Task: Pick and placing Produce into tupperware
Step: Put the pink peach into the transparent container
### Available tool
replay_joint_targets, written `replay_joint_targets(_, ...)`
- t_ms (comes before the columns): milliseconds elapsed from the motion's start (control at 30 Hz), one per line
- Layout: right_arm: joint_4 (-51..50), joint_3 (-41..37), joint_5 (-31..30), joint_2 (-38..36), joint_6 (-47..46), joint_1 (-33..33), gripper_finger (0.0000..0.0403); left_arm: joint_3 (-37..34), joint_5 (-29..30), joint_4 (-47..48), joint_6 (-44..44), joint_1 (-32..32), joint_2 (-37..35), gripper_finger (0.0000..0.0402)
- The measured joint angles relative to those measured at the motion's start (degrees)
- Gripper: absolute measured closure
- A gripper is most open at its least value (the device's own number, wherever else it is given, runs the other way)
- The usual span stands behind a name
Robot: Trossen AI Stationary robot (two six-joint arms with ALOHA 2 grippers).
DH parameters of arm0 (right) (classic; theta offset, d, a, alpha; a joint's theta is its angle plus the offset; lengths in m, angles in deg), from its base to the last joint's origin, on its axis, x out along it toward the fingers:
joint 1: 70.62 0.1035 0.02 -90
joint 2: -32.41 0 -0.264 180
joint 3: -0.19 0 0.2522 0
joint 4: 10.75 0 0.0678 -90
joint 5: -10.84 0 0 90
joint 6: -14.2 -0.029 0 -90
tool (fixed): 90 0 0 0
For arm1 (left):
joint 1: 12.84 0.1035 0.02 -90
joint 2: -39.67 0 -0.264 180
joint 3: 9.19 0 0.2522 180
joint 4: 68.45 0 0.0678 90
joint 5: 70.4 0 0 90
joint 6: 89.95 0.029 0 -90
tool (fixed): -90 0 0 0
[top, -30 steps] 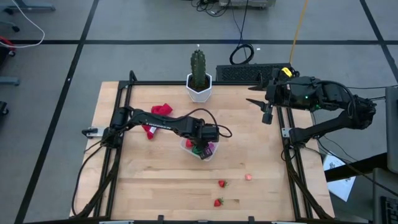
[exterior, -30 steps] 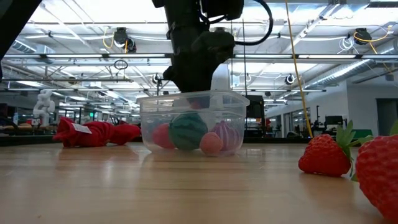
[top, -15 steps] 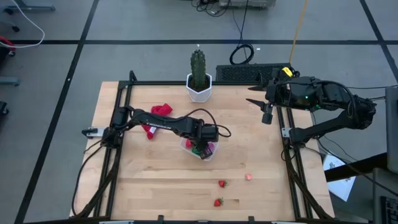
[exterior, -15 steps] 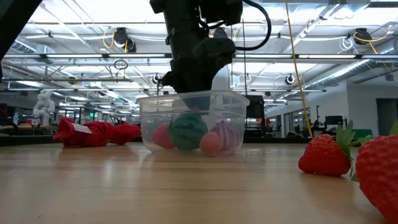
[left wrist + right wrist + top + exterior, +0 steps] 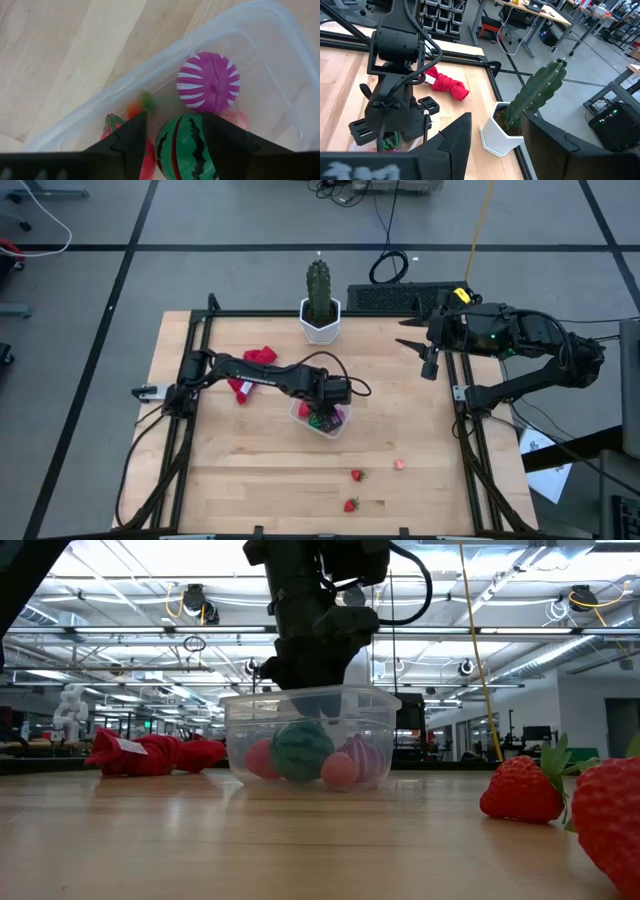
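Observation:
The clear tupperware (image 5: 300, 412) sits near the table's middle. In it lie a green striped ball (image 5: 182, 145), a purple striped ball (image 5: 209, 82), a red oval (image 5: 260, 758), a pink piece (image 5: 340, 770) and a small, blurred strawberry (image 5: 141, 104). My left gripper (image 5: 175, 120) hovers open over the tub, its fingers on either side of the green ball and above it. My right gripper (image 5: 402, 332) waits open, raised by the table's far right corner. Two strawberries (image 5: 357, 475) (image 5: 351, 505) and a pink bit (image 5: 400, 464) lie on the near part of the table.
A red cloth (image 5: 250, 370) lies left of the tub. A green cactus in a white pot (image 5: 319, 305) stands at the far edge. Black frame rails run along the table's left and right sides. Bare wood lies between the tub and the loose strawberries.
My left gripper has stayed almost still over the tub. The things inside the tub look unmoved in the low view.

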Motion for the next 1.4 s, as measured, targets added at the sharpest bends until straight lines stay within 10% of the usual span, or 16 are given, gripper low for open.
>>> replay_joint_targets(500, -1.8, -0.2, 0.8, 0.1, -2.2, 0.0, 0.0238, 2.1, 2.0, 4.2, -0.1, -1.7, -11.8, 0.0187)
replay_joint_targets(733, -2.3, -6.5, 22.7, 2.5, -8.5, 2.8, 0.0238, 2.2, 13.7, 12.9, -8.4, -7.1, -26.8, 0.0187)
replay_joint_targets(900, -1.8, -12.7, 26.9, 6.5, -10.9, 9.2, 0.0238, 2.2, 19.7, 22.7, -19.7, -10.6, -33.0, 0.0186)
replay_joint_targets(1400, 3.3, -14.2, 27.0, 12.3, -25.7, 21.2, 0.0238, 0.0, 21.7, 33.0, -31.2, -16.1, -32.0, 0.019)
